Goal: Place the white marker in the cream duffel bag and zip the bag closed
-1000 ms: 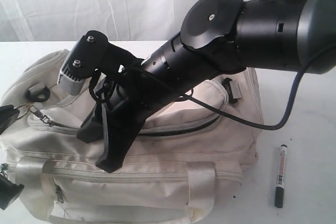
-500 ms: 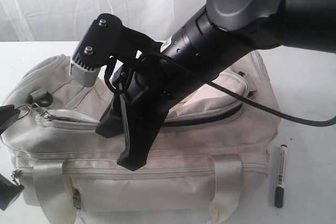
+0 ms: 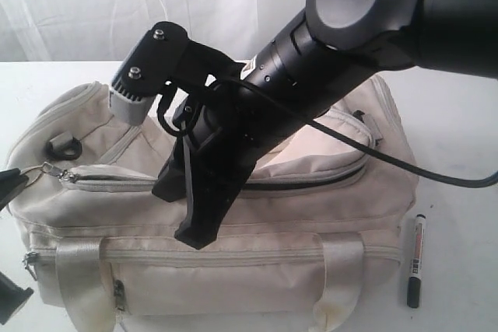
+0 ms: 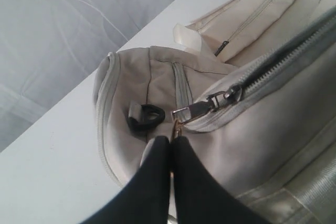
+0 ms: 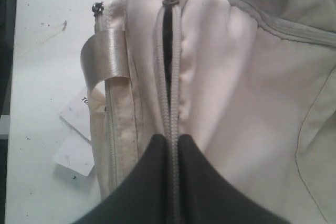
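On the white table (image 3: 459, 130), the cream duffel bag (image 3: 257, 270) lies lengthwise, front pocket and webbing handles (image 3: 78, 270) facing the exterior camera. The white marker (image 3: 417, 260) lies on the table just beside the bag's right end in the exterior view, outside the bag, apart from it and from both grippers; its black cap points toward the camera.

Left gripper (image 4: 171, 141): the fingers (image 4: 152, 182) are pressed together, and a small metal ring of the zipper pull (image 4: 207, 104) is pinched between their tips. The pull sits at the end of the main zip, close to the black strap ring (image 4: 144, 116) on the bag's end panel. Beyond the slider a dark slit shows between the grey teeth.

Right gripper (image 5: 171, 139): its arm reaches across the middle of the exterior view and comes down over the top of the bag. The two fingers (image 5: 202, 182) are drawn in against the raised ridge of the main zip (image 5: 169, 77), nipping the zip line and its fabric between them. Between these fingers and the slider the zip gapes as a narrow dark opening; in the exterior view a longer dark gap runs on toward the bag's right end.

A white paper tag (image 5: 79, 135) lies on the table beside the bag, under one handle loop.
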`<action>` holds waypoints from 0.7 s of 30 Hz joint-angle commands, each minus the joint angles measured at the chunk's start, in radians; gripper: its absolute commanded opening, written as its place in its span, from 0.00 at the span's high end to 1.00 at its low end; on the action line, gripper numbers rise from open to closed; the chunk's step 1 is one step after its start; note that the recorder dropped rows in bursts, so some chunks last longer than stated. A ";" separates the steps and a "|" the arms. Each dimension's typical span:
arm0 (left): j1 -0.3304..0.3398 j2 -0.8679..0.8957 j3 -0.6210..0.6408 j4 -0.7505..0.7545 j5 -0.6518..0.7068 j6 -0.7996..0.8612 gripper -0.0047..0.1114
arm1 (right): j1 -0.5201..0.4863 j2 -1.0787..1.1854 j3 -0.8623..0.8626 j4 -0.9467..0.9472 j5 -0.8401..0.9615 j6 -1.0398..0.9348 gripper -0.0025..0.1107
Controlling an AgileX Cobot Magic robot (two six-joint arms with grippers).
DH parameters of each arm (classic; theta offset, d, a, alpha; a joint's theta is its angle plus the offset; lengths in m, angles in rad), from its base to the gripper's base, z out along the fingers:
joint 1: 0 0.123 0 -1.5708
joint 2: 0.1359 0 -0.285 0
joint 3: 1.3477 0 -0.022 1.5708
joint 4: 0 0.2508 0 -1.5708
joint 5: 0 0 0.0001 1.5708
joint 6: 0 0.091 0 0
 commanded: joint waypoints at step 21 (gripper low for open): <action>0.234 -0.009 0.005 0.153 0.069 -0.050 0.96 | 0.000 -0.019 -0.001 -0.004 -0.008 0.015 0.94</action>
